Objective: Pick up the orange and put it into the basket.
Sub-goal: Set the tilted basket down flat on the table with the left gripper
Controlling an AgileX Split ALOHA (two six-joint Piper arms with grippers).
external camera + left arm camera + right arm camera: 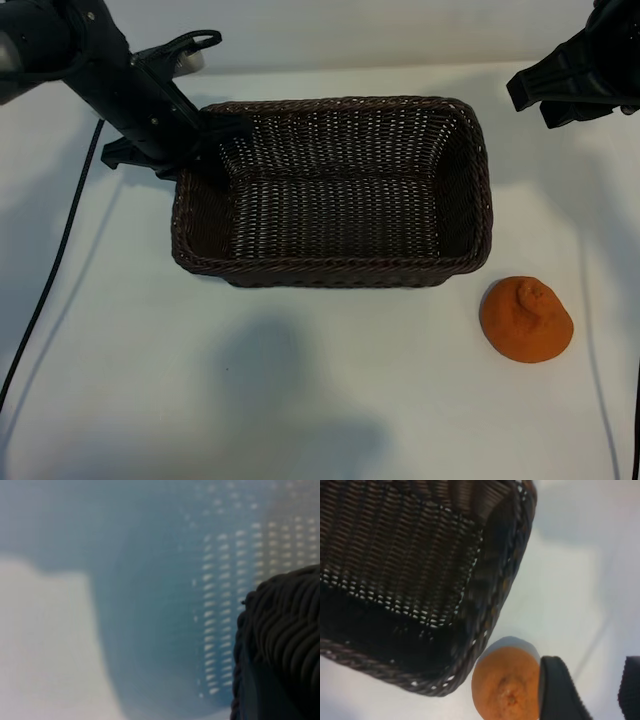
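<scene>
A: Lower right of the exterior view, on the white bench (300,400) — that's where the orange (526,319) sits, knobbly stem bump up, just off the basket's (330,275) near right corner, not touching it.

B: And the basket?

A: Centre of frame, dark brown wicker w/ braided rim, nothing inside.

B: Right tool?

A: Upper right corner of the exterior view, right tool (560,90) hangs well apart from the orange, which lies far below it in the frame. Jaws parted, nothing between them. In the right wrist view its two dark fingers (560,690) show at the lower right edge w/ a gap between; the orange (506,684) is just beside the nearer finger in that pic, at the basket's corner (490,605).

B: Left tool?

A: Upper left, left tool (215,130) is down at the basket's far left corner, fingers over the rim there. Looks pinched on the rim, narrow gap. Left wrist view is mostly blur: rim weave (285,625) close up at right, bench (45,655) pale at left.

B: So orange vs. left tool?

A: Opposite ends — whole basket lies between them. Black cable (50,270) runs down the left edge of the bench.
</scene>
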